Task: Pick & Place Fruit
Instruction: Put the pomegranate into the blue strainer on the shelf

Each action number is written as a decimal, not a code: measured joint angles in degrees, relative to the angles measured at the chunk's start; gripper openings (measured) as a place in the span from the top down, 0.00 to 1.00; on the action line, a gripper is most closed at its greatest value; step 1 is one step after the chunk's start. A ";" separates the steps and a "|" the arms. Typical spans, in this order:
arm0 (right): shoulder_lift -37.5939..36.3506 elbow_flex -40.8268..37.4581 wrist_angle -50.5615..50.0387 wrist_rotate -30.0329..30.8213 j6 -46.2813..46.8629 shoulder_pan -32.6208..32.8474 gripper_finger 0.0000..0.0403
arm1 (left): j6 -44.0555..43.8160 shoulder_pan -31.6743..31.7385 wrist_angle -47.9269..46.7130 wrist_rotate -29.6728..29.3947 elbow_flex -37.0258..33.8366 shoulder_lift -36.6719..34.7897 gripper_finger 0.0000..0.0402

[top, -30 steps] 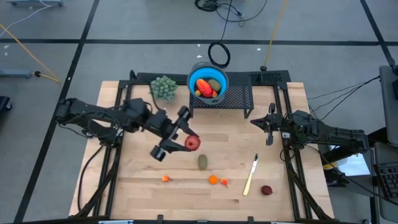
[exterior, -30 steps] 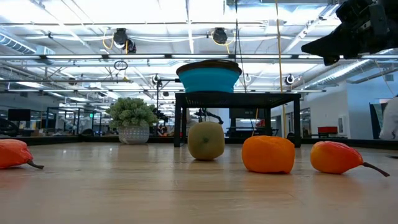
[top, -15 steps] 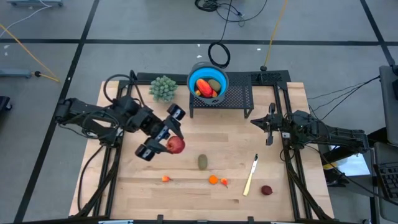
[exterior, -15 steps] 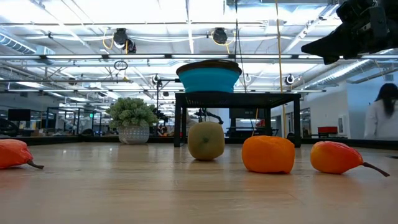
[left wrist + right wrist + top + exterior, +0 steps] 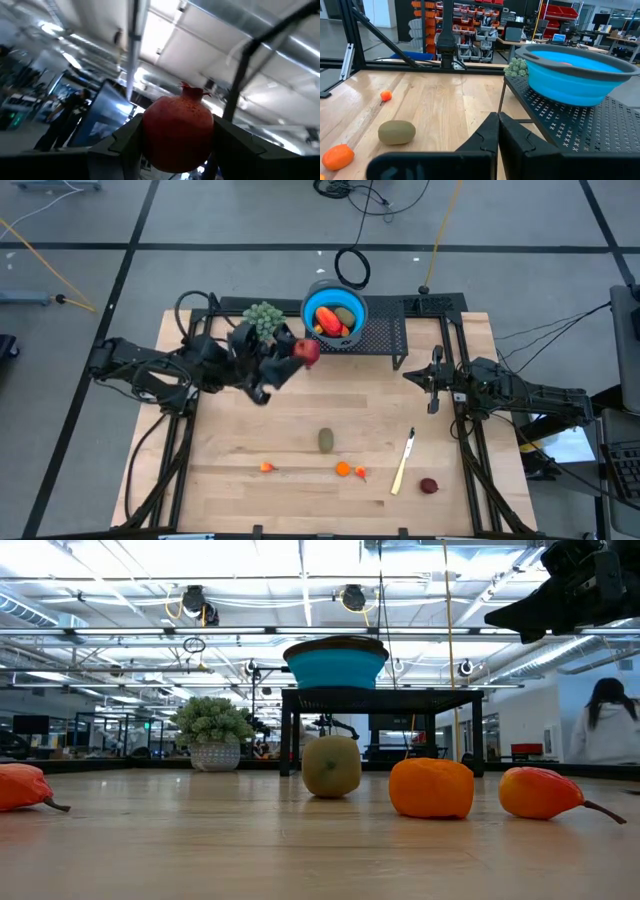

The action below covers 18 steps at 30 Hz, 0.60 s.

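Observation:
My left gripper point(image 5: 303, 353) is shut on a dark red round fruit point(image 5: 307, 351) with a small crown, raised above the table just left of the blue bowl point(image 5: 335, 313). The bowl stands on a black mesh stand point(image 5: 385, 338) and holds a red-orange piece and a green one. An olive-green oval fruit point(image 5: 326, 440), tiny orange pieces point(image 5: 343, 469) and a second dark red round fruit point(image 5: 429, 486) lie on the table. My right gripper point(image 5: 434, 392) waits shut by the right edge. My left gripper pinches the dark red fruit's round body point(image 5: 150, 135) between its two fingers point(image 5: 125, 145), one on each side. The crown point(image 5: 192, 91) points away from the gripper. The fingers come from the table's left, slanting upward. The fruit is lifted clear of the table.
A bushy pale-green plant ball point(image 5: 263, 319) sits at the far edge, close behind the left gripper. A yellow-handled tool point(image 5: 403, 462) lies on the right half of the table. Black frame posts line both sides. A person point(image 5: 605, 735) walks in the room beyond.
My left gripper has carried the dark red fruit from above the middle of the table, first a little left, then toward the far edge and up beside the blue bowl. It has also turned. The right arm has kept still.

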 joint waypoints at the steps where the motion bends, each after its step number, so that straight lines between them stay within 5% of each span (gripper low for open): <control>1: 0.00 0.00 0.00 0.00 0.00 0.00 1.00 | -1.84 0.12 -0.01 -1.62 0.00 0.00 0.50; 6: 0.00 0.00 -0.02 0.00 0.00 0.00 1.00 | -10.02 0.29 -0.03 -7.17 0.00 0.00 0.50; 10: 0.00 0.00 0.00 0.00 0.00 0.00 1.00 | -8.30 0.25 -1.79 -7.44 0.00 -0.01 0.50; 18: 0.00 0.00 -0.02 0.00 0.00 0.00 1.00 | -0.17 1.62 -22.76 -11.46 -0.02 -0.02 0.50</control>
